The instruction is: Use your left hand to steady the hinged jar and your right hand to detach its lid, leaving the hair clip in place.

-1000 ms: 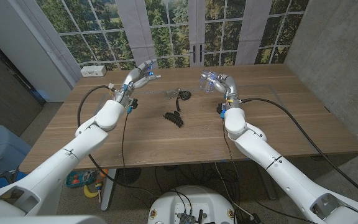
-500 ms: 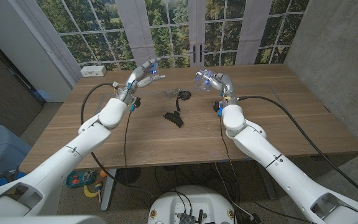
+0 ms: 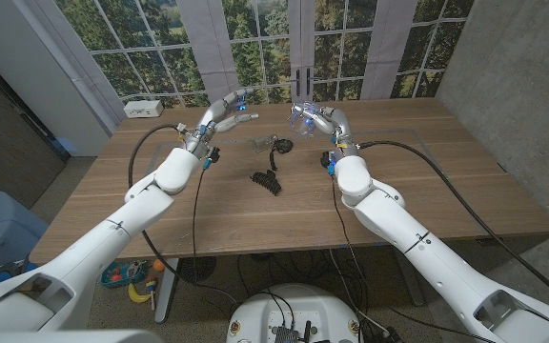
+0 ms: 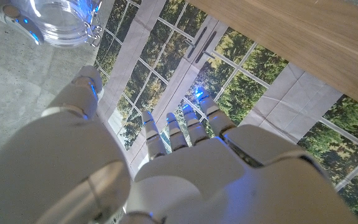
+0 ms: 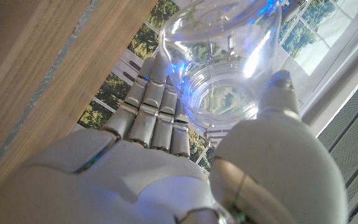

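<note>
Jar: we are seeing the clear hinged jar [image 3: 303,114] lifted off the table [image 3: 427,191], carried above its far edge near the middle, in the right hand [image 3: 320,121].
Right hand fingers: they are wrapping the glass body, fingers [image 5: 157,115] on one side and thumb on the other, pinching the jar between them.
Left hand: the left hand [image 3: 222,112] is hovering above the far edge too, a little left of the jar, fingers [image 4: 179,127] spread and holding nothing.
Change: over the last second both hands are drifting toward each other, the jar travelling left toward the waiting left hand.
Meaning: we are judging this as a handover, so the left hand can steady the jar while the right works on the lid.
Lid: we cannot tell whether it is attached.
Hair clip: the dark hair clip [image 3: 266,181] is lying on the table toward the middle, untouched.
Other item: a small tangle of wire and dark parts [image 3: 273,146] is lying beyond the clip.
</note>
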